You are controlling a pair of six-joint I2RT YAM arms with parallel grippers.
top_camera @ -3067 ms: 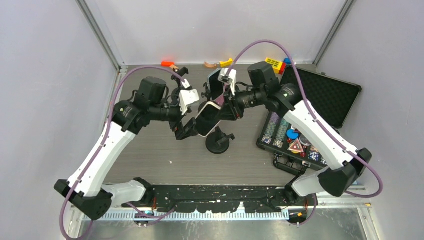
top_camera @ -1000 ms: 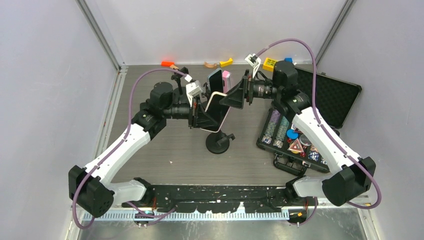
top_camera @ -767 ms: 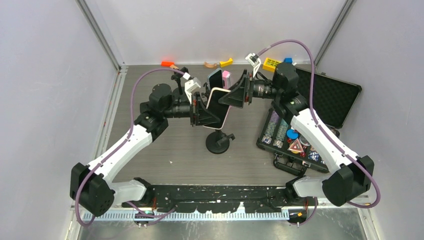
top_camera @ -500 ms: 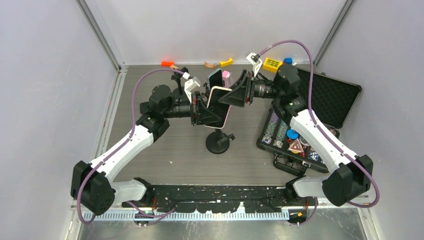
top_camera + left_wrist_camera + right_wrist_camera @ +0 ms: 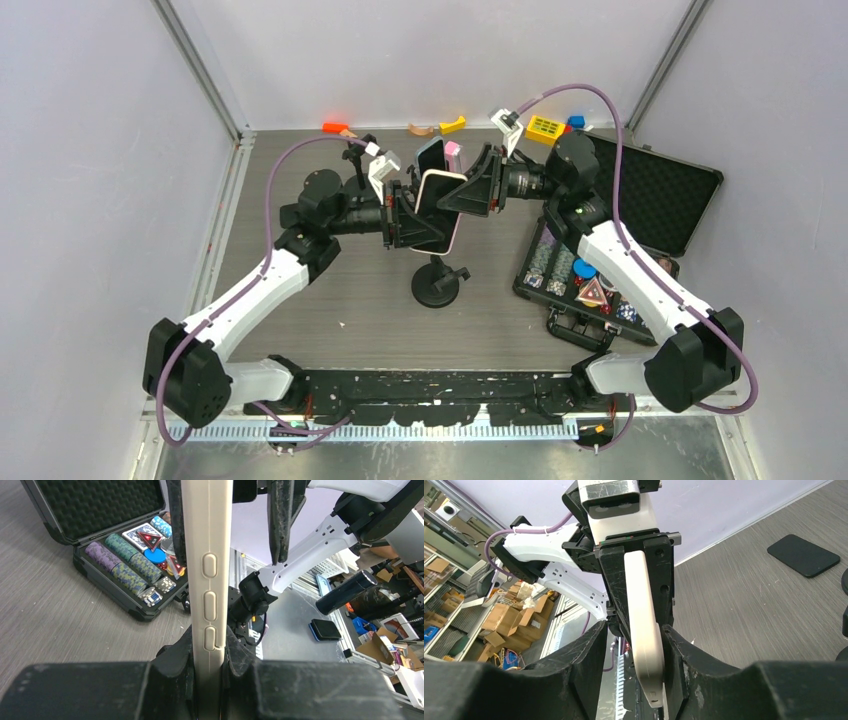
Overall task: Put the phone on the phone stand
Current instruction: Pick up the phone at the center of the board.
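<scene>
Left end effector [image 5: 207, 647] clamps phone [image 5: 207, 555] faces; right end effector [image 5: 635, 628] straddles it, spread.

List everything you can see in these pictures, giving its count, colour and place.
phone: one, cream case, held on edge in the air
phone stand: one, black, middle of the table, nothing on it
second phone: one, dark screen, upright behind the held phone
poker chip case: one, black, open, right side of the table
poker chips: many, mixed colours, in rows inside the case
small toys: several, orange, yellow, blue, along the far edge
flat slab: one, black, lying on the table
left gripper: one, black, shut on the phone
right gripper: one, black, open around the phone
</scene>
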